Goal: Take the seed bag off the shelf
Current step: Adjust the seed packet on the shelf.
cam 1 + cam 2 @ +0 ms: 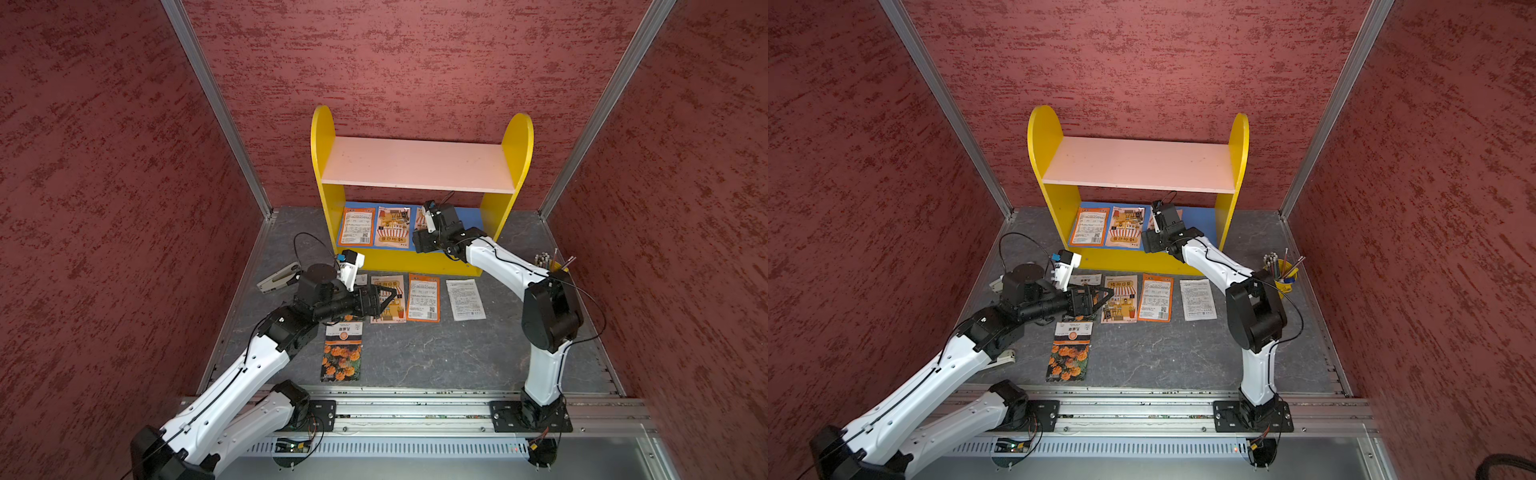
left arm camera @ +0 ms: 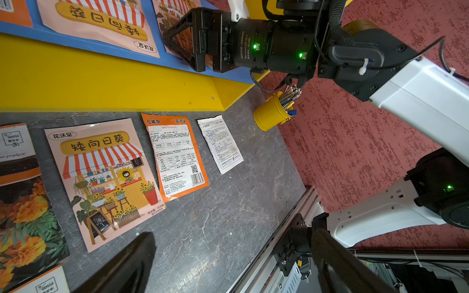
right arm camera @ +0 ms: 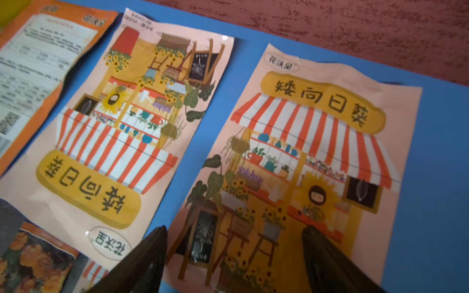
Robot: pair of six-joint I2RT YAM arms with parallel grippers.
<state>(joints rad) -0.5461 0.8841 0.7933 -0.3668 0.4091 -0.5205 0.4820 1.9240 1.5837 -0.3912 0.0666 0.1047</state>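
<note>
right gripper over shelf bag

the shelf [image 1: 322, 166] stands at 12 o'clock in a top view. the seed bag [image 3: 317, 157] lies flat on its blue lower board [image 1: 471, 216], toward 3 o'clock. the right gripper [image 3: 233, 229] hangs over the bag, jaws wide, nothing held. the left gripper [image 1: 388, 300], at 9 o'clock, jaws wide, empty.

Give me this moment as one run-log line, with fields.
right gripper: open, over pink seed bag on shelf | left gripper: open, over table | status: not yet lifted

Grey-white stapler [image 1: 277, 277] lies flat on the grey marbled tabletop [image 1: 436, 353], behind and left of the left gripper [image 1: 384, 303], apart from it. Yellow pen cup [image 1: 1284, 277] stands upright, full of pens, well right of the right gripper [image 2: 177, 50], near the red wall [image 1: 665, 249].
</note>
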